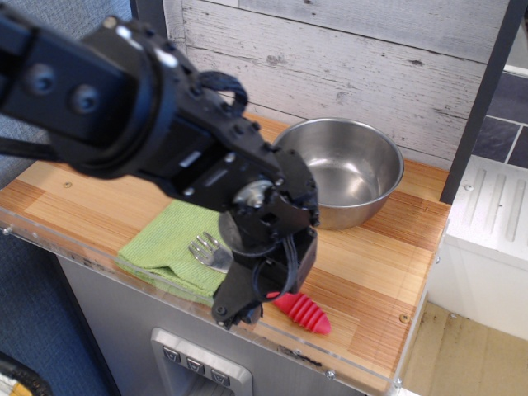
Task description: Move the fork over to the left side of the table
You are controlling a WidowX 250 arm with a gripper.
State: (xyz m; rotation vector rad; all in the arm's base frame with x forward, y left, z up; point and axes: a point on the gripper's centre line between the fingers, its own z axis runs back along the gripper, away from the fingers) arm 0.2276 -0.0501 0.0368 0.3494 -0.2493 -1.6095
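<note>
The fork lies near the front edge of the table (74, 194). Its silver tines (208, 249) rest on a green cloth (165, 239), and the end of its red ribbed handle (305, 312) shows to the right of the arm. My gripper (238, 310) hangs in front of the fork's middle and hides the neck and part of the handle. Its dark fingers point down toward the front rim. I cannot tell whether the fingers touch the fork, or whether they are open or shut.
A steel bowl (351, 177) stands at the back right of the table. A clear acrylic rim (99, 262) runs along the front edge. A white plank wall is behind. The arm's black body (148, 124) covers the middle of the table.
</note>
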